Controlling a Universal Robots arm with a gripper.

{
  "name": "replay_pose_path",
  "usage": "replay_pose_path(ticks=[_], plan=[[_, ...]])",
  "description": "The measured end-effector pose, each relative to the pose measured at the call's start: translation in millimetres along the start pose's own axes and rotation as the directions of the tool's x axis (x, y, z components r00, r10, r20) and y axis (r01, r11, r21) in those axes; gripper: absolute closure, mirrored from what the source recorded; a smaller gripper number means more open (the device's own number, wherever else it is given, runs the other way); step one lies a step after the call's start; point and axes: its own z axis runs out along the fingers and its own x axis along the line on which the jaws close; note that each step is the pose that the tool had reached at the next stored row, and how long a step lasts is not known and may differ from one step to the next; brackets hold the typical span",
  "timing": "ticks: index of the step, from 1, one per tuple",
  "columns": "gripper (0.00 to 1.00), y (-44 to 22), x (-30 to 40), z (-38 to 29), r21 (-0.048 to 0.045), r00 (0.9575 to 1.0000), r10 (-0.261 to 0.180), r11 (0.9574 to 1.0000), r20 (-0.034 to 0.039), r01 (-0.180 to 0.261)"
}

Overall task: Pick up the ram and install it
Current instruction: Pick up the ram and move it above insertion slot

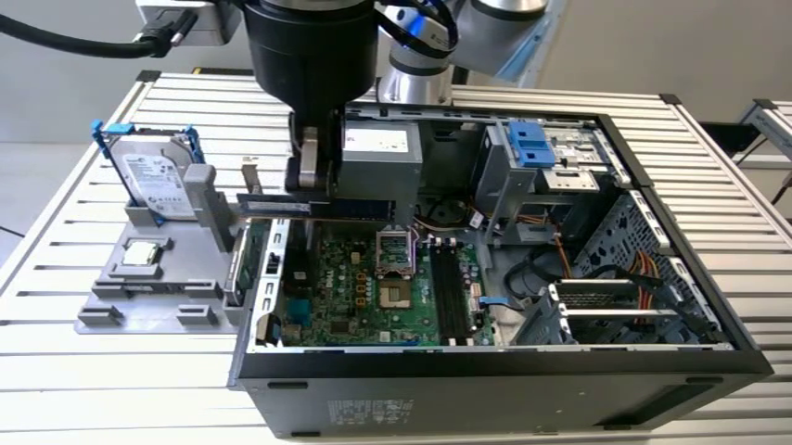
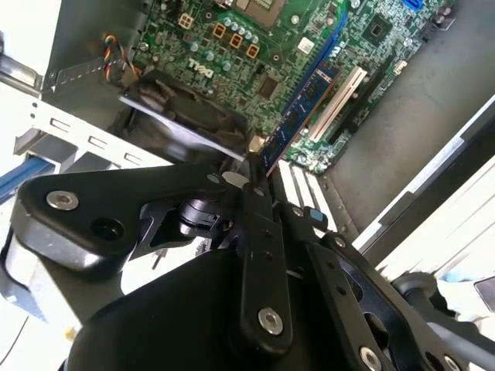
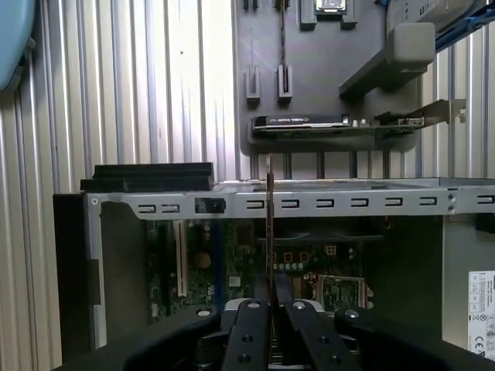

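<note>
1. Gripper [image 3: 271, 309] fingers are clamped on the ram [image 3: 268, 224], which is edge-on in the first wrist view.
2. In the exterior view, the ram [image 1: 266, 202] hangs left of centre, over the open case [image 1: 495, 357].
3. Hard drive [image 1: 159, 181] stands at far left.

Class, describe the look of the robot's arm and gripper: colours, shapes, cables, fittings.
The arm is silver-grey with blue trim at a joint, ending in a thick black cylinder. A black cable runs to its wrist. The gripper is matte black, built of flat linked bars with silver screw heads.
</note>
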Motion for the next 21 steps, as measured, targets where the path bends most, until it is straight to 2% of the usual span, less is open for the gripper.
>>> replay_pose_path(ticks=[16,18,21], plan=[[1.0,-17.7,-0.8,-0.3,0.0,1.0,0.0,1.0,0.0,0.0],[1.0,-26.0,-1.1,-0.4,0.0,1.0,0.0,1.0,0.0,0.0],[1.0,-29.3,-1.3,-0.5,0.0001,1.0,0.0,1.0,0.0001,0.0]])
